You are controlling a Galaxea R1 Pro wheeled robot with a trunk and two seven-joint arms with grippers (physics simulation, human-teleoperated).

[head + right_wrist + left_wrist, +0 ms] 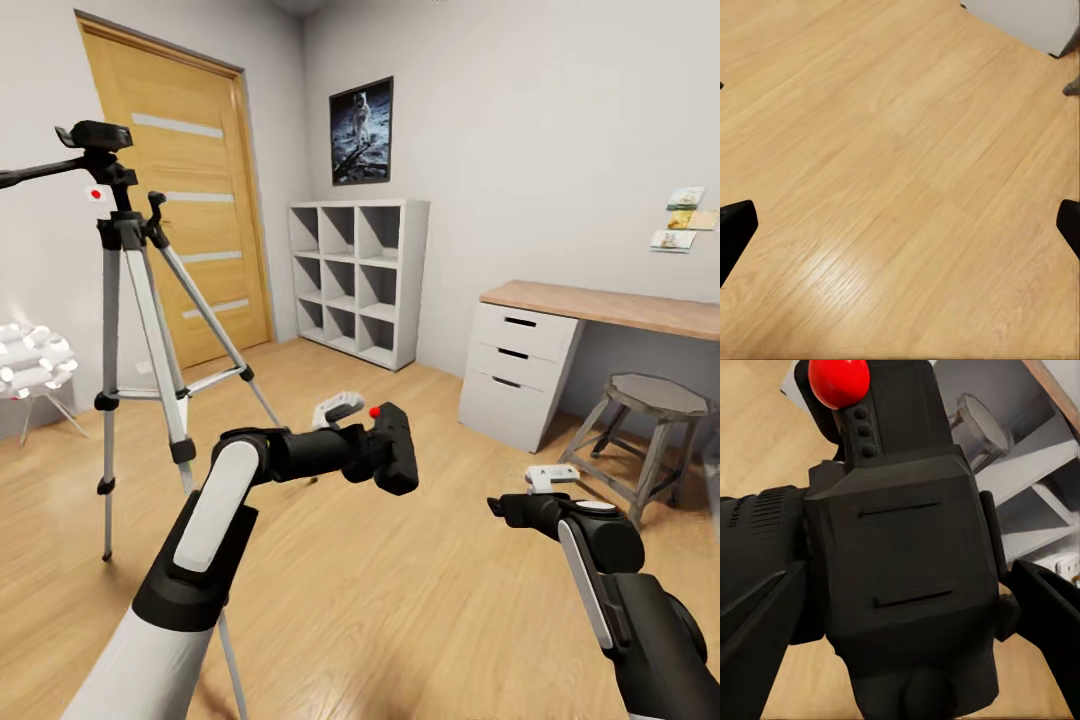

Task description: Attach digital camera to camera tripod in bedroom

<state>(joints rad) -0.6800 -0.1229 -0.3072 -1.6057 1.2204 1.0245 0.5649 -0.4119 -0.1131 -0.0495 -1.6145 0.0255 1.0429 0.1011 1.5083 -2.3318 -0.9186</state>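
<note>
Halfway, I'd judge: my left gripper is clamped on the small black DSLR-style camera with the red top button, held in the air over the light wood floor, so the pickup is done. In my left wrist view the camera body sits between the fingers.

Left to do: carry it to the tall silver-legged tripod with black head and long pan handle, which stands on the floor near the wooden door, and seat it on the head. Head looks bare, well above and apart from the camera.

My right gripper hangs over bare floor, grasping nothing; its black fingertips stand wide apart.

Room: pale grey walls, white cube shelf, wooden desk with white drawers, short grey stool at the desk's front edge.
</note>
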